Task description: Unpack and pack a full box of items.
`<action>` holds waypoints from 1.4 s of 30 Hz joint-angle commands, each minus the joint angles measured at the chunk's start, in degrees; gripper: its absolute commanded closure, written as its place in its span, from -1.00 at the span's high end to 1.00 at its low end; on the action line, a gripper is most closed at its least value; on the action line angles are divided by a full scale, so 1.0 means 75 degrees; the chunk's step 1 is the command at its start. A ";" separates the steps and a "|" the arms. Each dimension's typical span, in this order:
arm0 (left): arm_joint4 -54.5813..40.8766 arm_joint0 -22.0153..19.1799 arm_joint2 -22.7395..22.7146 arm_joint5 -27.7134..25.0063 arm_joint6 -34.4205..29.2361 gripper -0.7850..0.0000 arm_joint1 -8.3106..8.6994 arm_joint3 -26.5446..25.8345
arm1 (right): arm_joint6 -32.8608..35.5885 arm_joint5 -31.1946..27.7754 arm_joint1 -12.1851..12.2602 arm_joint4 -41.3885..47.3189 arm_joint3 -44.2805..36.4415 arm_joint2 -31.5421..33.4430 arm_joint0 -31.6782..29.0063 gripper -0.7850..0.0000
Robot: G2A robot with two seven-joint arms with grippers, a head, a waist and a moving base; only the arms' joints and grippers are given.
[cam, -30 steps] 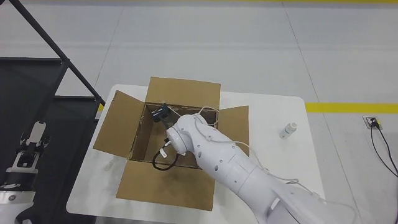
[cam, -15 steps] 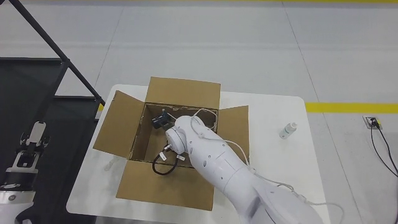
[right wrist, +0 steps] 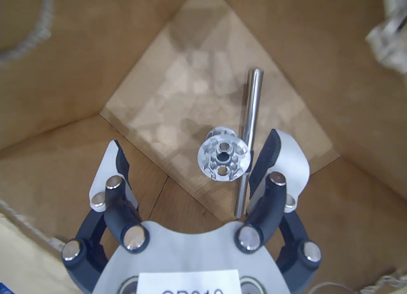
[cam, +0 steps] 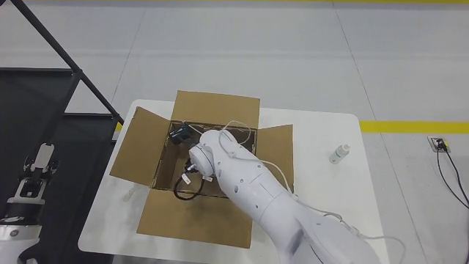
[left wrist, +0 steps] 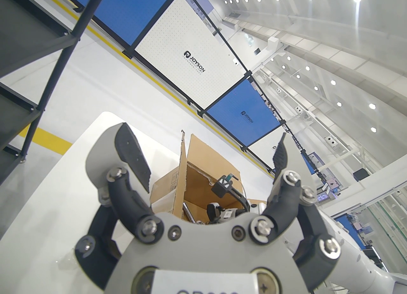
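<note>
An open cardboard box [cam: 192, 106] stands on the white table [cam: 322, 191]. My right arm [cam: 220, 165] goes down into the box near its middle. On the box floor [right wrist: 178, 63] lie a shiny metal rod [right wrist: 251, 117] and a small silver flanged wheel [right wrist: 223, 158]. My right gripper [right wrist: 194, 141] hangs open just above them, the wheel between its fingers and the rod beside one fingertip [right wrist: 270, 152]. My left gripper [left wrist: 203, 134] is open and holds nothing, low beside the table's left edge, seen in the top view as the left gripper [cam: 38, 165].
A small white bottle [cam: 339, 153] stands on the table to the right of the box. The four box flaps [cam: 139, 147] are spread outward. A black metal rack [cam: 44, 110] stands left of the table. A bit of clear plastic [cam: 128, 191] lies by the left flap.
My right wrist has shifted to the left inside the box, toward its far left corner. The left arm has not moved.
</note>
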 commanded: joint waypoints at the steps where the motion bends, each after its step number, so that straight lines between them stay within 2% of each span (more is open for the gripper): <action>1: 0.0000 0.0000 0.0000 0.0000 0.0000 1.00 0.0000 0.0000 | -0.0054 0.0044 0.0047 -0.0142 -0.0299 0.0020 0.0036 1.00; 6: 0.0000 0.0000 0.0000 0.0000 0.0000 1.00 0.0000 0.0000 | -0.0153 0.0500 0.0390 -0.0642 -0.1443 0.0222 -0.0114 1.00; 11: 0.0000 0.0000 0.0000 0.0000 0.0000 1.00 0.0000 0.0000 | 0.0246 0.1213 0.1114 -0.1564 -0.3577 0.0799 -0.0769 1.00; 15: 0.0000 0.0000 0.0000 0.0000 0.0000 1.00 0.0000 0.0000 | 0.1222 0.1794 0.2041 -0.3253 -0.6664 0.1880 -0.2227 1.00; 16: 0.0000 0.0000 0.0000 0.0000 0.0000 1.00 0.0000 0.0000 | 0.1671 0.1756 0.2353 -0.3927 -0.7839 0.2398 -0.2906 1.00; 19: 0.0000 0.0000 0.0000 0.0000 0.0000 1.00 0.0000 0.0000 | 0.2401 0.1465 0.2888 -0.5266 -1.0189 0.3684 -0.4463 1.00; 21: 0.0000 0.0000 0.0000 0.0000 0.0000 1.00 0.0000 0.0000 | 0.2586 0.1328 0.3094 -0.5782 -1.1313 0.4475 -0.5298 1.00; 24: 0.0000 0.0000 0.0000 0.0000 0.0000 1.00 0.0000 0.0000 | 0.2653 0.1298 0.3275 -0.6156 -1.2335 0.5604 -0.6139 1.00; 28: 0.0000 0.0000 0.0000 0.0000 0.0000 1.00 0.0000 0.0000 | 0.2729 0.1197 0.3421 -0.6117 -1.2804 0.7006 -0.6742 1.00; 31: 0.0000 0.0000 0.0000 0.0000 0.0000 1.00 0.0000 0.0000 | 0.2843 0.1091 0.3509 -0.5913 -1.2620 0.7995 -0.6894 1.00; 35: 0.0000 0.0000 0.0000 0.0000 0.0000 1.00 0.0000 0.0000 | 0.2913 0.1092 0.3616 -0.5637 -1.1681 0.9081 -0.6684 1.00; 42: 0.0000 0.0000 0.0000 0.0000 0.0000 1.00 0.0000 0.0000 | 0.2739 0.0864 0.3764 -0.5290 -0.9392 0.9741 -0.5814 1.00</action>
